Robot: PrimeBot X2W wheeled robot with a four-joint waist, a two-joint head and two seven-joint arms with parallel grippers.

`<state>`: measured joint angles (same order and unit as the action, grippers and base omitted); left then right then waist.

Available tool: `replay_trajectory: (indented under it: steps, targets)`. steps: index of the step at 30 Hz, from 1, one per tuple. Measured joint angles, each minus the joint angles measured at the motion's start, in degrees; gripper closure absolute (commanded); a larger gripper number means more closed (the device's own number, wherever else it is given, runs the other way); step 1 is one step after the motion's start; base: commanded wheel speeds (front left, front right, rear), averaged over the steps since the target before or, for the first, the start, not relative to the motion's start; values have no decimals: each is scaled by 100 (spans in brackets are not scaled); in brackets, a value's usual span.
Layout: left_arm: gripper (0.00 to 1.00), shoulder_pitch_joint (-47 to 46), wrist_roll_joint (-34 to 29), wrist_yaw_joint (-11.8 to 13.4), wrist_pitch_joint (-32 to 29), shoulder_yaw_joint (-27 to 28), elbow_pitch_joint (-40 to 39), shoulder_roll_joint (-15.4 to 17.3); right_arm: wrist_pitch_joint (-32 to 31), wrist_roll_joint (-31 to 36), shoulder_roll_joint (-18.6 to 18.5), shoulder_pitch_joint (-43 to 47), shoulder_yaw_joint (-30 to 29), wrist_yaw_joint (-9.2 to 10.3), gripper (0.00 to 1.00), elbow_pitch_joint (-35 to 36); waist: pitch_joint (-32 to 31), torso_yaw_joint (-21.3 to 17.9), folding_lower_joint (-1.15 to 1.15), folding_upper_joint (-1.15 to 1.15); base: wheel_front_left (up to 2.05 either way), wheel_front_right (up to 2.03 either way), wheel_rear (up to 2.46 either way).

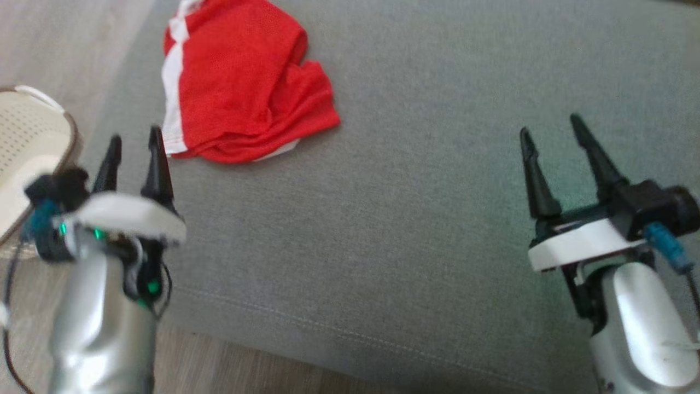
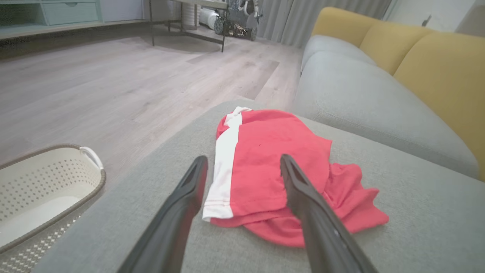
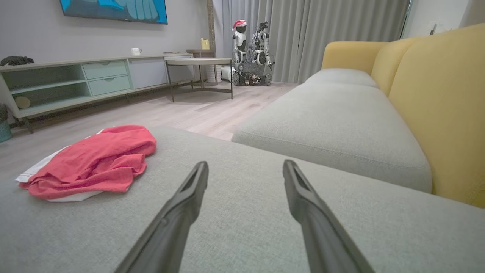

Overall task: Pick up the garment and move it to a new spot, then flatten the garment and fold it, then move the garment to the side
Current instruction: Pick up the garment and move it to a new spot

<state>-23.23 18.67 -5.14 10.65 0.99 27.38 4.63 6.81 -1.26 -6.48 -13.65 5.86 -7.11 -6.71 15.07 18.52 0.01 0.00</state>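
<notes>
The garment (image 1: 240, 87) is red with a white side stripe and lies crumpled on the grey cushion at the upper left of the head view. My left gripper (image 1: 135, 141) hovers just short of its near edge, open and holding nothing. Through the left wrist view the garment (image 2: 273, 170) sits right ahead of the left gripper (image 2: 244, 161), between the spread fingers. My right gripper (image 1: 550, 130) stands open over bare cushion far to the right. In the right wrist view the garment (image 3: 94, 163) is off to the left of the right gripper (image 3: 246, 167).
A cream perforated laundry basket (image 1: 27, 142) stands on the wooden floor (image 2: 113, 83) beside the cushion's left edge. The grey sofa seat (image 3: 333, 125) and yellow backrest (image 3: 435, 98) run beyond. A low table (image 3: 199, 62) and cabinet (image 3: 75, 79) stand further off.
</notes>
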Motion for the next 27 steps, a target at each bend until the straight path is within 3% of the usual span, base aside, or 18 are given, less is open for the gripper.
replay_trajectory:
  steps: [11,23,24,25,27]
  targets:
    - [0,-1855,169,-149,-871,-189,2039,421,-361,141,-94,-236,-29,0,0,820,740,-403,0,0,0,0,0]
    - [0,-2572,158,-176,-871,-342,3346,580,-389,185,-80,-235,-74,0,0,969,968,-749,0,0,0,0,0]
    - [53,-2596,158,-176,-873,-353,3444,580,-389,185,-80,-235,-81,0,0,970,976,-759,0,0,0,0,0]
    - [100,-2618,159,-183,-880,-372,3533,580,-388,185,-80,-235,-87,0,0,970,977,-765,0,0,0,0,0]
    - [100,-2647,165,-198,-847,-397,3646,576,-385,185,-74,-235,-87,0,0,957,944,-773,0,0,0,0,0]
